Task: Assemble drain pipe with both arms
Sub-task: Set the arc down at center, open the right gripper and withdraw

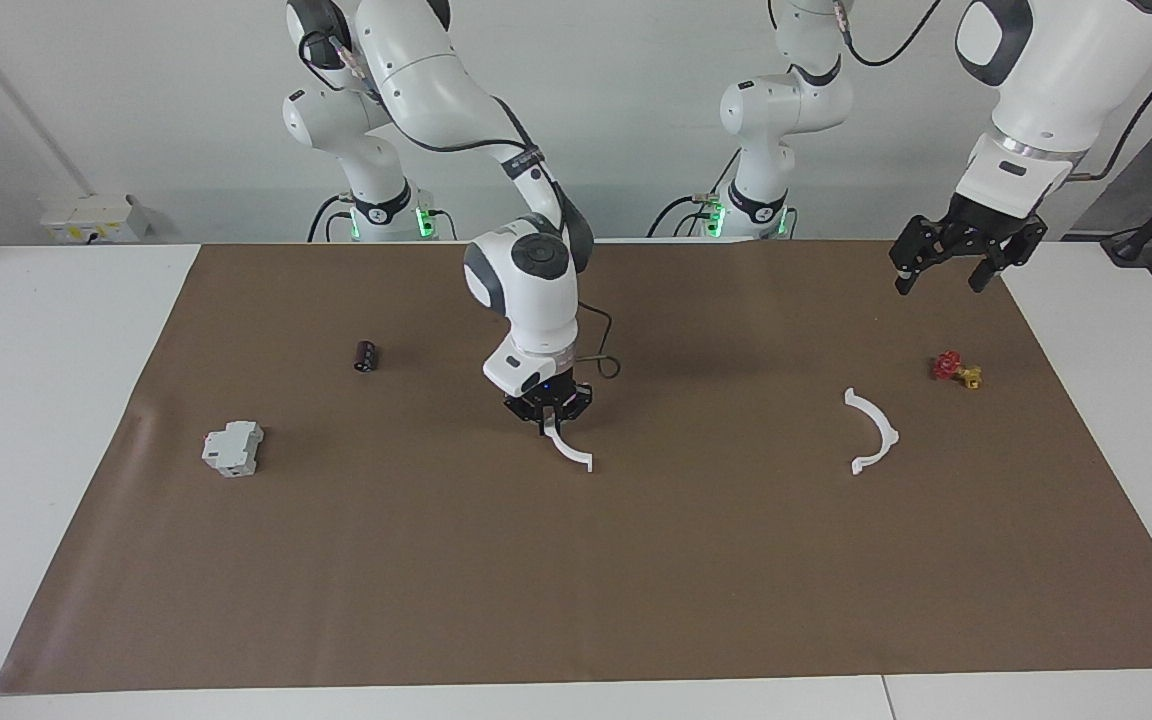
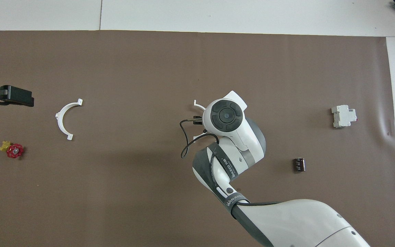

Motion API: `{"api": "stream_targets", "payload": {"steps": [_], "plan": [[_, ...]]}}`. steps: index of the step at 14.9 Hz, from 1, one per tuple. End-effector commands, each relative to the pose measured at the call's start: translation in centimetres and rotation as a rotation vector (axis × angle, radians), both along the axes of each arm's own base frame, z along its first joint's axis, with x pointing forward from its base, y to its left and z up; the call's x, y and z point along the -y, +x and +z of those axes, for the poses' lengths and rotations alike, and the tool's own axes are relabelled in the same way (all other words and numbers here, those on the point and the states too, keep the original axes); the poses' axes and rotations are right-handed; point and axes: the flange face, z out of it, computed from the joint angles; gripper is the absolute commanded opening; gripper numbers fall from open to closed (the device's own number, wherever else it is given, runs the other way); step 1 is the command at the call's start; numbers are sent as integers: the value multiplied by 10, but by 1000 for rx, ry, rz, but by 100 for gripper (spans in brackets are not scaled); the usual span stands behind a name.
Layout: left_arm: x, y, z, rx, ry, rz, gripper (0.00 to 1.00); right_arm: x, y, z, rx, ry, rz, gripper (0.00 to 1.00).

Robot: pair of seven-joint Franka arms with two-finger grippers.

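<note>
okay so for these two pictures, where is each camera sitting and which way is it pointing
Facing view: high across the table, facing the robots; both arms show at base and gripper, left gripper open and waiting, right gripper shut on a half-ring.
Overhead view: above the robots' end, looking steeply down; right arm and left gripper's tip show.
Shared: brown mat, free half-ring, red-and-yellow valve, mirrored.

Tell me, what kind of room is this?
Probably a robotics lab or test bench. Two large white jointed robot arms stand at a table under a plain brown mat, and only small loose parts lie on it, such as a thin white plastic half-ring and a grey-white boxy block.
</note>
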Motion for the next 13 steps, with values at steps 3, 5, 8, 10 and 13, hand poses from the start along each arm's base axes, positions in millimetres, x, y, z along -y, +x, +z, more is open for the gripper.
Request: {"api": "stream_targets", "payload": {"steps": [3, 5, 8, 10, 13], "plan": [[1, 0, 1, 1, -15, -3, 100, 0, 0, -5, 22, -7, 36, 17], [1, 0, 1, 1, -13, -4, 100, -4, 0, -2, 28, -2, 37, 100], [0, 0, 2, 4, -12, -2, 100, -2, -2, 24, 23, -5, 30, 100], [-5, 1, -2, 10, -13, 6, 100, 22, 5, 69, 27, -7, -7, 100], [-16, -7, -29, 53, -8, 28, 100, 91, 20, 134, 39, -2, -69, 100]]}}
